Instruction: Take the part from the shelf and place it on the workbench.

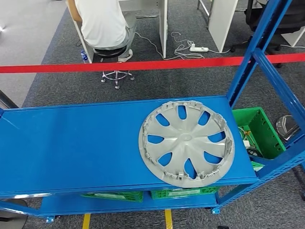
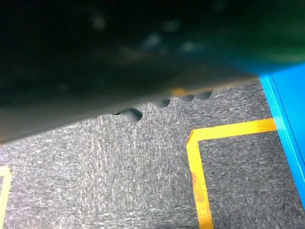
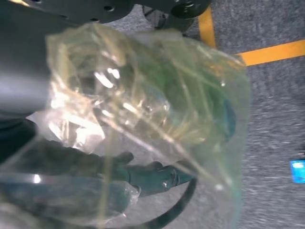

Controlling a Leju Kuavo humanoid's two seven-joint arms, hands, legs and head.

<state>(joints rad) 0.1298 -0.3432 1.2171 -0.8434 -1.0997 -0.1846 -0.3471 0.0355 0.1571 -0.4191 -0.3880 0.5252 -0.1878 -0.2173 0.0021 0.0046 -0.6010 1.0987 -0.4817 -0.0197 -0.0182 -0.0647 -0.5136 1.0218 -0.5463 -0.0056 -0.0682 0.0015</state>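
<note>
Blue steel shelf rack (image 1: 90, 143) ran across the head view, top deck flat, diagonal braces at the robot's right end. Grey carpet floor (image 2: 144, 181) with yellow tape lines (image 2: 196, 176) under it; red barrier tape (image 1: 118, 66) stretched behind.

Beyond the tape, a person in a white shirt (image 1: 100, 19) sat on a stool, back to the robot. Not involved.

The part: round silver-grey plastic wheel cover (image 1: 186, 142), spoked with cut-outs, lay flat on the top deck toward the right end, near edge about at the deck's front lip. Nothing touched it.

Green plastic crates (image 1: 260, 131) sat on lower levels, one at the right end with small bits inside, others under the deck.

Hands: left wrist view was mostly dark blur over carpet, so left hand state can't be told. Right wrist view had crinkled clear plastic film (image 3: 144, 105) wrapped in front of the lens, with dark fingers (image 3: 154, 174) behind it; apart or together, can't tell. They looked to be holding nothing.

Step, my read: pre-reach. Arms looked low, pick not started. Next move needs both arms raised to deck height and a grip on the rim from the sides, probably both hands given how wide the cover is. Risk: thin rim sliding on smooth painted steel.
</note>
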